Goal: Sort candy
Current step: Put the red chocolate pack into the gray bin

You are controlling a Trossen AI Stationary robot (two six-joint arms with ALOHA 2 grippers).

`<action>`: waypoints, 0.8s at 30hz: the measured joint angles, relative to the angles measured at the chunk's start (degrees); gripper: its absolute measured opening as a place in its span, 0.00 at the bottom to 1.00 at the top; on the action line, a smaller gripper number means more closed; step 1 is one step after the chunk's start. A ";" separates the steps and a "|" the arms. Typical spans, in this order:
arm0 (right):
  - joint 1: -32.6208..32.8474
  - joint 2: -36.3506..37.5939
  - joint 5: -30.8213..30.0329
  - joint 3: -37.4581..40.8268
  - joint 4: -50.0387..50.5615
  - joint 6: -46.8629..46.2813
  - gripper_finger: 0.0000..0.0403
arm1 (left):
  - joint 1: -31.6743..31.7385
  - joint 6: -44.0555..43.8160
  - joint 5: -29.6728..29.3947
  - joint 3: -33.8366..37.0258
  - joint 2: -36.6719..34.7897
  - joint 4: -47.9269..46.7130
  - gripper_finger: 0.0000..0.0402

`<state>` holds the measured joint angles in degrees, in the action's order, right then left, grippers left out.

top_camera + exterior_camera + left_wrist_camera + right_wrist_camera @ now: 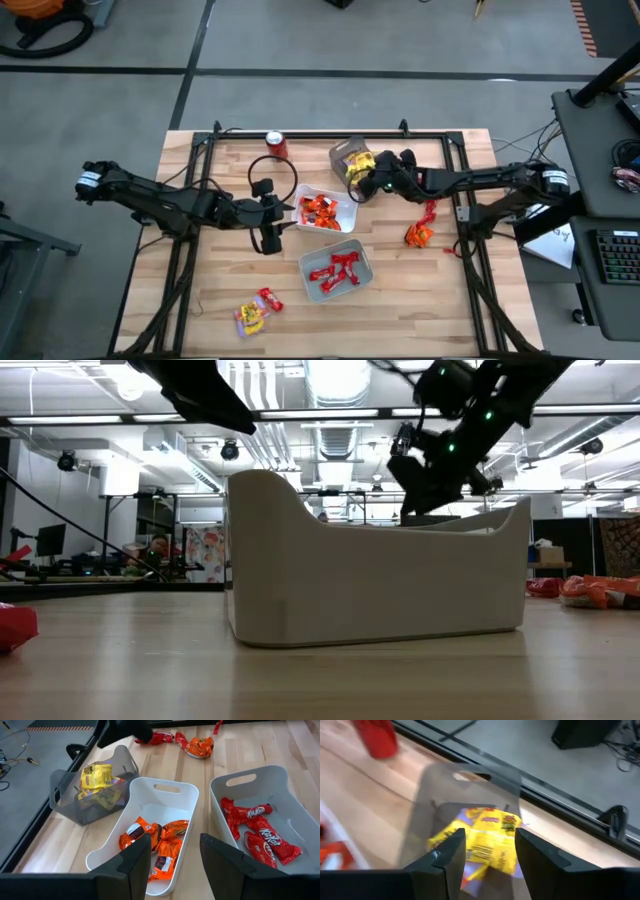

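Three trays stand mid-table. A grey tray (341, 152) holds yellow candy (485, 837), a white tray (165, 787) holds orange candy (155, 840), and a pale tray (240, 780) holds red candy (255, 827). My right gripper (362, 186) hovers open over the grey tray; in the right wrist view the yellow candy lies in the tray beyond its fingers (450, 852). My left gripper (175, 845) waits open to the left of the white tray, touching nothing. Loose candy lies on the table at the near left (253, 312) and at the right (420, 232).
A red soda can (277, 145) stands at the far side, left of the grey tray. A black frame (440, 137) runs around the table top. In the low view the pale tray (380, 580) fills the middle. Bare wood lies along the near edge.
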<state>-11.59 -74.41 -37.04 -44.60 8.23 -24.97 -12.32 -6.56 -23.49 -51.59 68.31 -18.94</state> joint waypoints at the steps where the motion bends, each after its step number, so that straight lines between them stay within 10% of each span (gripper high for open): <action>1: 0.77 0.64 -0.02 0.00 -0.07 -0.05 0.41 | 0.00 -0.17 0.00 0.01 0.00 0.00 0.38; 13: 13.12 6.12 -0.01 0.00 -0.20 -1.01 0.38 | -0.02 -5.20 1.30 2.30 0.00 0.07 0.38; 24: 23.58 6.07 -0.06 0.02 -0.21 -1.46 0.38 | -4.72 -12.10 20.06 3.73 0.59 -7.27 0.38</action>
<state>11.99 -68.34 -37.10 -44.58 8.02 -26.43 -17.04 -18.67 -3.42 -47.86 68.90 -26.21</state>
